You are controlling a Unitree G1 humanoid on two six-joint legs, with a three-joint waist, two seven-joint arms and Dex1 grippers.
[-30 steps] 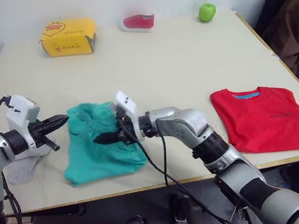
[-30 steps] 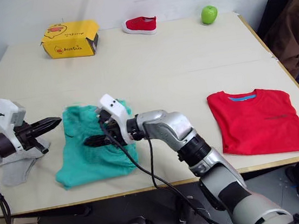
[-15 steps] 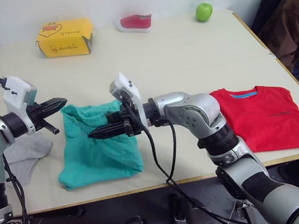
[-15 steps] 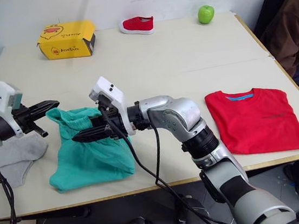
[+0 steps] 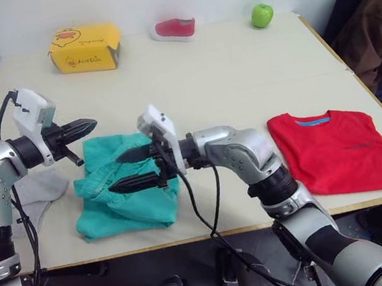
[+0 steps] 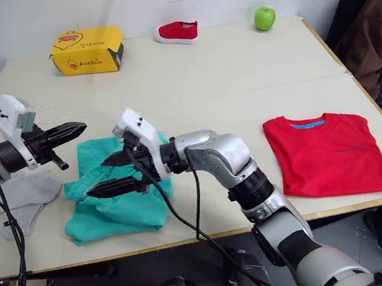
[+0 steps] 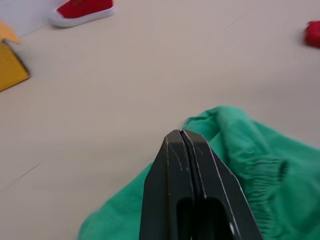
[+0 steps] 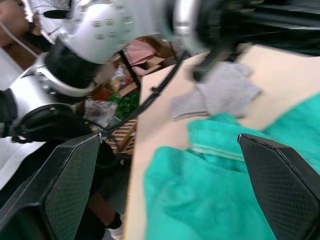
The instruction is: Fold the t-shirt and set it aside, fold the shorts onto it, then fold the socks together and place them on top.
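T-shirt (image 5: 336, 149) folded flat, set aside lower right on surface (image 5: 225, 76). Shorts (image 5: 124, 193) rumpled lower left, fold unfinished; socks (image 5: 37, 193) far left, untouched. Right gripper (image 5: 137, 169) spread above shorts; left gripper (image 5: 84, 126) pressed together, empty.

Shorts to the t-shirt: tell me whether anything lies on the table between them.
Nothing visible does. The shorts lie bunched near the table's front left; the t-shirt lies flat at the front right, with bare tabletop between them. Above that stretch is the right arm, its open end effector over the shorts.
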